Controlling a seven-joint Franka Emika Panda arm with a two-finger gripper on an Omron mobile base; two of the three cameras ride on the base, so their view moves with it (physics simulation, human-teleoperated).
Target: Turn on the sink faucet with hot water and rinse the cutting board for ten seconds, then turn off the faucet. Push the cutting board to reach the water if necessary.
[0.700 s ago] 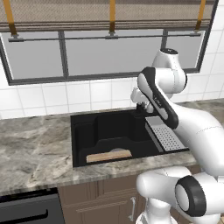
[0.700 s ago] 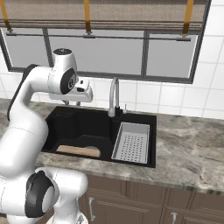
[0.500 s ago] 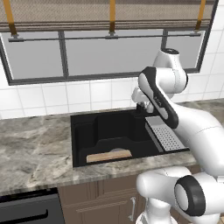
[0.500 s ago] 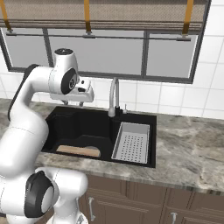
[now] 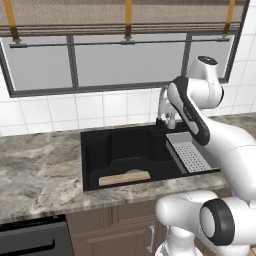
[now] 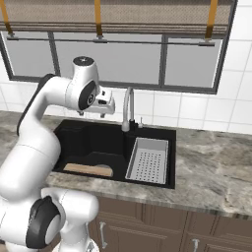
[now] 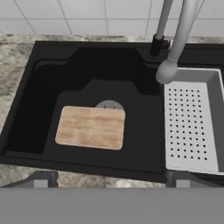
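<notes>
Nearest the base, brown cabinet doors [image 6: 147,229] with metal handles run under a grey marbled worktop [image 5: 40,170]. Set into the worktop is the sink [image 5: 100,150], a deep black basin. The cutting board [image 7: 91,127], a flat slab of light wood, lies on the basin floor toward the near wall, touching the edge of the round drain [image 7: 109,105] and partly covering it. Beside it, in the right part of the sink, sits a grey perforated tray [image 7: 190,127], apart from the board.

Behind the tray stands the faucet [image 6: 128,108], its dark base on the sink's back rim and its slim grey spout arching forward; in the hand view the spout's end hangs over the tray's far-left corner, not over the board. No stream runs from it.

The gripper [image 6: 106,109] hangs above the back of the sink, just left of the faucet in the right base view; its fingers [image 7: 41,179] stand spread wide at the two bottom corners of the hand view, released, with nothing between them.

Farther back, white tiles [image 5: 60,110] cover the wall, and above them is a three-pane window [image 5: 125,62] with a woven blind [image 5: 75,15] drawn over its top.

Against the earlier pictures the arm has shifted to the right; board, tray and spout lie as before.
</notes>
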